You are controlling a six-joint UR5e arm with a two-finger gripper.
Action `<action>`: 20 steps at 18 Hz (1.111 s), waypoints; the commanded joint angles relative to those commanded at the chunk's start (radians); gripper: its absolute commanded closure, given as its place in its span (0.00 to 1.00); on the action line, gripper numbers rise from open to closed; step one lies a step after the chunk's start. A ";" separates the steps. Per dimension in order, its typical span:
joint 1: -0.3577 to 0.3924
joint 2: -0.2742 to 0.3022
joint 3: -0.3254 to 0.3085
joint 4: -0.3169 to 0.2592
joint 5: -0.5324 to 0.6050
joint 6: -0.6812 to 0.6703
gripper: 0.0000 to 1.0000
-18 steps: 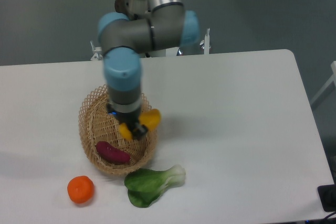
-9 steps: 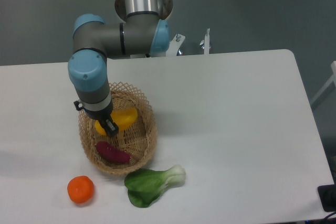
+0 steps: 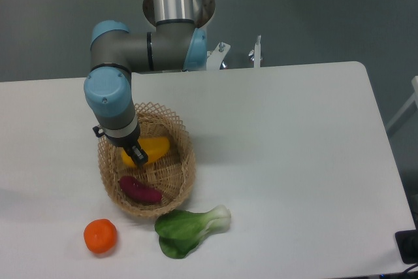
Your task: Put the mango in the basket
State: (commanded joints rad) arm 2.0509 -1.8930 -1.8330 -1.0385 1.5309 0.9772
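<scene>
The yellow-orange mango (image 3: 151, 148) lies inside the tan wicker basket (image 3: 183, 176), in its upper half. My gripper (image 3: 136, 155) reaches down into the basket and its dark fingers sit on the mango's left part. The jaws are in view, but I cannot tell whether they still clamp the fruit. A dark purple-red sweet potato (image 3: 140, 190) lies in the basket's lower half.
A round orange fruit (image 3: 100, 236) sits on the white table in front of the basket at the left. A green bok choy (image 3: 189, 229) lies just in front of the basket's right side. The arm's wrist hangs over the basket's back rim.
The arm swung left, carrying the mango from the basket's right rim to its upper middle. In the last half second the mango sank a little lower into the basket.
</scene>
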 joint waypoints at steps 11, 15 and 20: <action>0.234 0.035 0.053 0.032 0.012 0.127 0.00; 0.356 0.040 0.063 -0.011 0.015 0.326 0.00; 0.460 0.032 0.100 -0.011 0.009 0.500 0.00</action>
State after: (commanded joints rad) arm 2.5110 -1.8607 -1.7334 -1.0492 1.5401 1.4769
